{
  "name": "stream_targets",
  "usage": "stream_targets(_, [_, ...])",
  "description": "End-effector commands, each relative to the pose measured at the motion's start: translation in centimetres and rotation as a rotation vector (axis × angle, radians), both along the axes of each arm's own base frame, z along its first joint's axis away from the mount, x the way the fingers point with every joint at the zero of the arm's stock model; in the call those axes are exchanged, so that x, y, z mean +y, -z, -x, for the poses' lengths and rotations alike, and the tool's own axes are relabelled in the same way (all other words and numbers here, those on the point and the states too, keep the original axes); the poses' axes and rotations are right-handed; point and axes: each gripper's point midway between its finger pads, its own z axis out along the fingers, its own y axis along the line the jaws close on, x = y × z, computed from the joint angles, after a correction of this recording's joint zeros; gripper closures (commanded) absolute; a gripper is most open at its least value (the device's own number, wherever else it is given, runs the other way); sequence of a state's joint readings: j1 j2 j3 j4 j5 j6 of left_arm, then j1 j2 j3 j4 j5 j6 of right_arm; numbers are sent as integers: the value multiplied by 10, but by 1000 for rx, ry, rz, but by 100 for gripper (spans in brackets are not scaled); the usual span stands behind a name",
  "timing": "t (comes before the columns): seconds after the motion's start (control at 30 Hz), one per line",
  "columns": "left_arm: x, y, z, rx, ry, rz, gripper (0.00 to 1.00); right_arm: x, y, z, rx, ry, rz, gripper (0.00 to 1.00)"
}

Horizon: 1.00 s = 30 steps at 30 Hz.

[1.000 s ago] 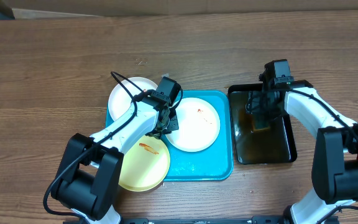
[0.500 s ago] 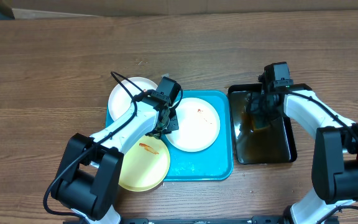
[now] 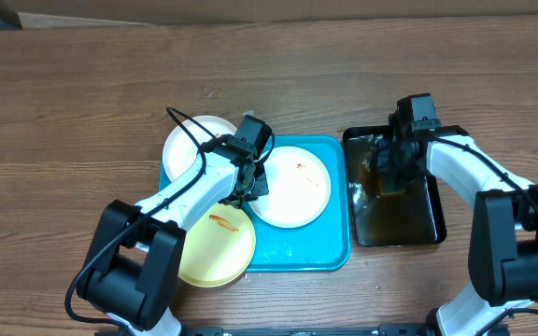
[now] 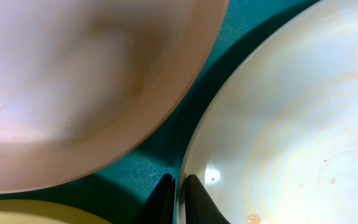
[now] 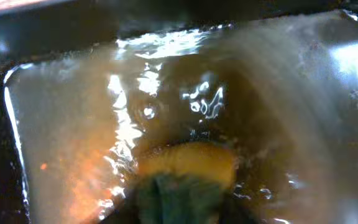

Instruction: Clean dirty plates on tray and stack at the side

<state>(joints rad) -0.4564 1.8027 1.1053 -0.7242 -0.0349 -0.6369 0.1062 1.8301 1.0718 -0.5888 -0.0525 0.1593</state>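
Not much has changed over the last sec. L gripper (image 4: 178, 198) hasn't budged: jaws nearly closed, pinching the left rim of the centre white plate (image 3: 292, 187), one finger each side of the edge. That plate lies flat on the turquoise tray (image 3: 316, 252), its orange-red smear (image 3: 300, 167) unwiped.

Second white plate (image 3: 194, 140) sits at the tray's rear-left corner, overhanging the rim. Pale yellow plate (image 3: 218, 247) is front-left, also overhanging, w/ its own smear (image 3: 222, 222). No plate is stacked at the side yet.

The only real change is on the R side. R gripper (image 3: 392, 173) is down in the black tray (image 3: 428, 224) at about the same spot, but the brown water has shifted toward the tray's left wall, so it's prob. working the sponge (image 5: 188, 165) in the liquid. The yellow-and-green sponge sits right under the wrist cam. The jaws are partly open and closing, apparently on the sponge.

Meaning for the task: early stage, wetting the sponge while L steadies the first plate. Next likely bring the sponge across to the smear.
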Motion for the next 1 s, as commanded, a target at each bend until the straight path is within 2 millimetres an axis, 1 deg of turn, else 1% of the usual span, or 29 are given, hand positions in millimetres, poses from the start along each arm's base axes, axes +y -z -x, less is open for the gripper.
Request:
stream_targets(0.0, [4, 4, 0, 2, 0, -20, 90, 0, 3, 5, 14, -7, 2, 47])
stream_targets(0.03, [4, 4, 0, 2, 0, -20, 90, 0, 4, 6, 19, -7, 2, 53])
stream_targets(0.07, [4, 4, 0, 2, 0, -20, 90, 0, 4, 8, 27, -7, 3, 79])
stream_targets(0.1, [4, 4, 0, 2, 0, -20, 90, -1, 5, 11, 37, -7, 4, 96])
stream_targets(0.17, [4, 4, 0, 2, 0, -20, 90, -1, 6, 17, 63, -7, 7, 96])
stream_targets(0.2, [4, 4, 0, 2, 0, -20, 90, -2, 7, 19, 74, -7, 8, 93])
stream_targets(0.23, [4, 4, 0, 2, 0, -20, 90, -2, 7, 22, 83, -7, 9, 54])
stream_targets(0.27, [4, 4, 0, 2, 0, -20, 90, -2, 7, 24, 92, -7, 10, 41])
stream_targets(0.3, [4, 4, 0, 2, 0, -20, 90, -2, 8, 27, 105, -7, 11, 42])
stream_targets(0.33, [4, 4, 0, 2, 0, -20, 90, -3, 9, 29, 116, -7, 12, 69])
stream_targets(0.37, [4, 4, 0, 2, 0, -20, 90, -3, 9, 32, 126, -7, 14, 95])
stream_targets(0.4, [4, 4, 0, 2, 0, -20, 90, -3, 9, 34, 134, -7, 14, 96])
stream_targets(0.43, [4, 4, 0, 2, 0, -20, 90, -3, 10, 36, 143, -7, 15, 88])
stream_targets(0.47, [4, 4, 0, 2, 0, -20, 90, -3, 10, 38, 149, -7, 16, 51])
stream_targets(0.5, [4, 4, 0, 2, 0, -20, 90, -4, 10, 39, 155, -7, 16, 26])
stream_targets(0.53, [4, 4, 0, 2, 0, -20, 90, -4, 10, 41, 163, -7, 17, 23])
stream_targets(0.57, [4, 4, 0, 2, 0, -20, 90, -4, 10, 43, 173, -7, 18, 24])
stream_targets(0.6, [4, 4, 0, 2, 0, -20, 90, -4, 10, 46, 186, -7, 19, 42])
stream_targets(0.63, [4, 4, 0, 2, 0, -20, 90, -5, 11, 49, 195, -7, 20, 56])
stream_targets(0.67, [4, 4, 0, 2, 0, -20, 89, -5, 11, 53, 212, -7, 22, 83])
stream_targets(0.7, [4, 4, 0, 2, 0, -20, 89, -5, 11, 56, 225, -7, 24, 93])
stream_targets(0.73, [4, 4, 0, 2, 0, -20, 89, -6, 11, 60, 242, -7, 25, 91])
stream_targets(0.77, [4, 4, 0, 2, 0, -20, 89, -6, 11, 64, 258, -6, 27, 66])
stream_targets(0.8, [4, 4, 0, 2, 0, -20, 89, -7, 11, 67, 270, -7, 28, 26])
stream_targets(0.83, [4, 4, 0, 2, 0, -20, 89, -7, 11, 71, 287, -6, 30, 17])
stream_targets(0.9, [4, 4, 0, 2, 0, -20, 89, -8, 11, 77, 312, -7, 33, 16])
stream_targets(0.93, [4, 4, 0, 2, 0, -20, 89, -8, 11, 80, 323, -7, 34, 18])
stream_targets(0.97, [4, 4, 0, 2, 0, -20, 89, -8, 11, 83, 334, -7, 35, 22])
